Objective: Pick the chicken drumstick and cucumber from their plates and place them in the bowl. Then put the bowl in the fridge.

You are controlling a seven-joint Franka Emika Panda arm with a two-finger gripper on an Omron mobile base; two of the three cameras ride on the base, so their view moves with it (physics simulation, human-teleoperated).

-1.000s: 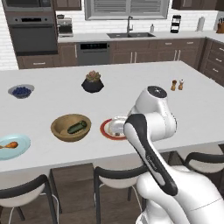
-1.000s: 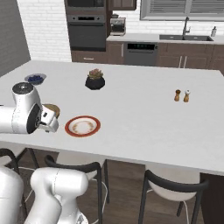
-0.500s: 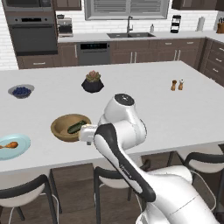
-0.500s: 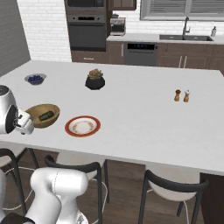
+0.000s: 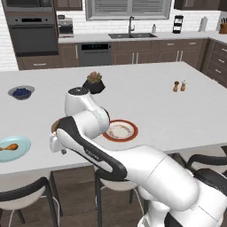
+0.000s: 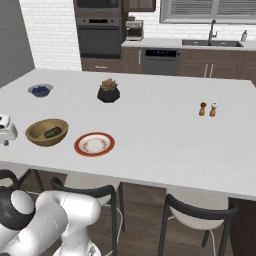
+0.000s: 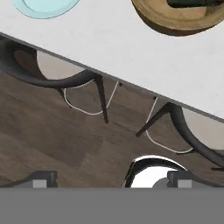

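The pincer (image 7: 111, 179) is seen from its own camera with its two dark fingertips (image 7: 43, 178) set far apart at the bottom of the picture — the jaws stand wide open and nothing is held between them. It hangs off the near edge of the white island counter (image 5: 146, 95), above the dark wood floor (image 7: 52, 140) and two black-framed stools (image 7: 70, 72). In the right base view the hand (image 6: 6, 129) is seen at the far left, just beside the bowl (image 6: 47, 132).

The tan-brown wooden bowl is placed near the counter's front edge, and the dark green cucumber (image 6: 52, 132) is lying inside it. In the left base view most of the bowl (image 5: 55, 126) is hidden behind the arm (image 5: 86, 117), with only a sliver at its left showing.

The white plate with the red-orange rim (image 6: 94, 144) is set just to the right of the bowl and carries no food. The pale blue plate (image 5: 13, 148) is found further left along the same edge, well apart from the bowl, and the orange-brown chicken drumstick (image 5: 9, 147) is resting on it.

Further back on the counter — a small grey bowl of blueberries (image 5: 21, 92), a black faceted plant pot (image 5: 93, 84), and a pair of shakers (image 5: 179, 86) are arranged. A dark wall oven (image 5: 33, 37) and a sink (image 5: 133, 34) are seen against the rear wall.
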